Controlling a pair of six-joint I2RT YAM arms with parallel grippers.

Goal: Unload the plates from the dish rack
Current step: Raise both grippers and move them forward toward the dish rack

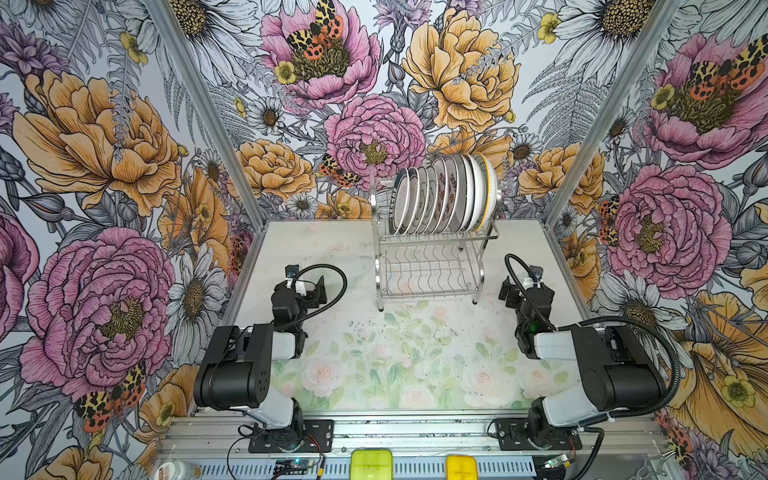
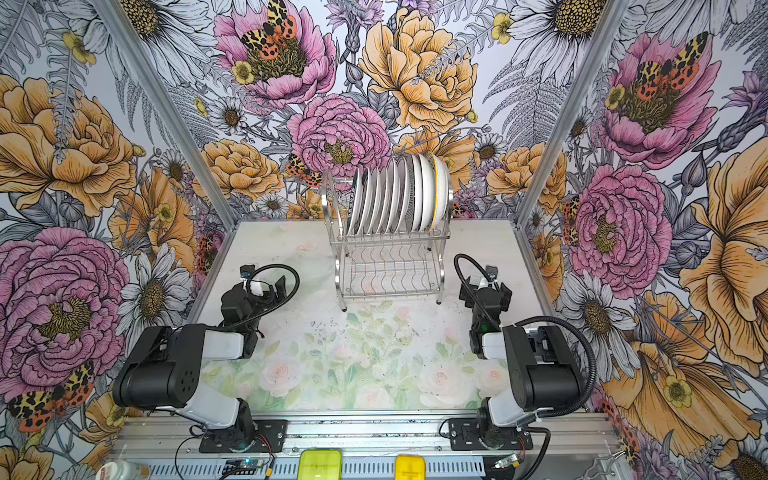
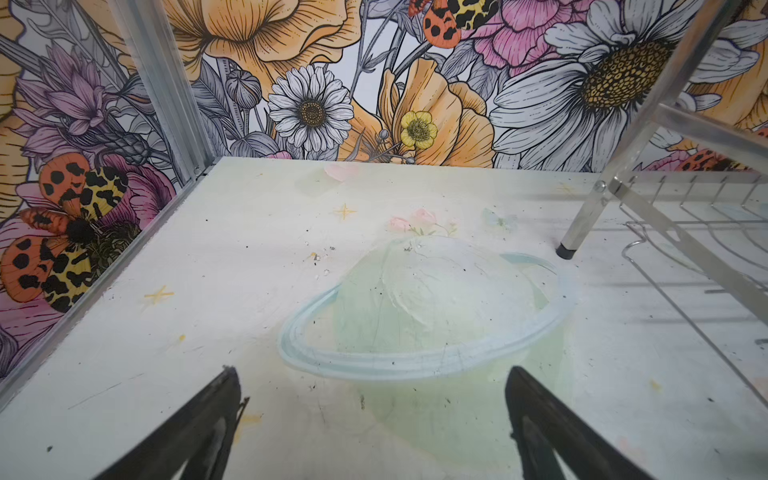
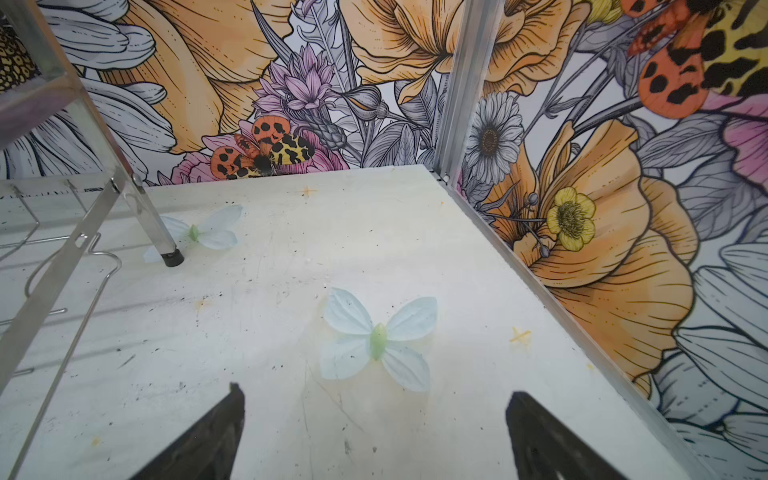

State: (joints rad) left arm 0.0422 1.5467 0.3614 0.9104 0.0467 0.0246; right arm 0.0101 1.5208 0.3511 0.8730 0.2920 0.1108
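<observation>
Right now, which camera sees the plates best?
A top view: the plates show their patterned faces, standing on edge in the dish rack's upper tier. Both top views show the whole row. Both wrist views catch only rack legs and lower wires, no plates.

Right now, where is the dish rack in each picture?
In a top view: dish rack centre back, holding plates.
In a top view: dish rack also centre back.
Left wrist: one leg and shelf edge only.
Right wrist: another leg, shelf edge.
Shared landmark: pale table.
</observation>
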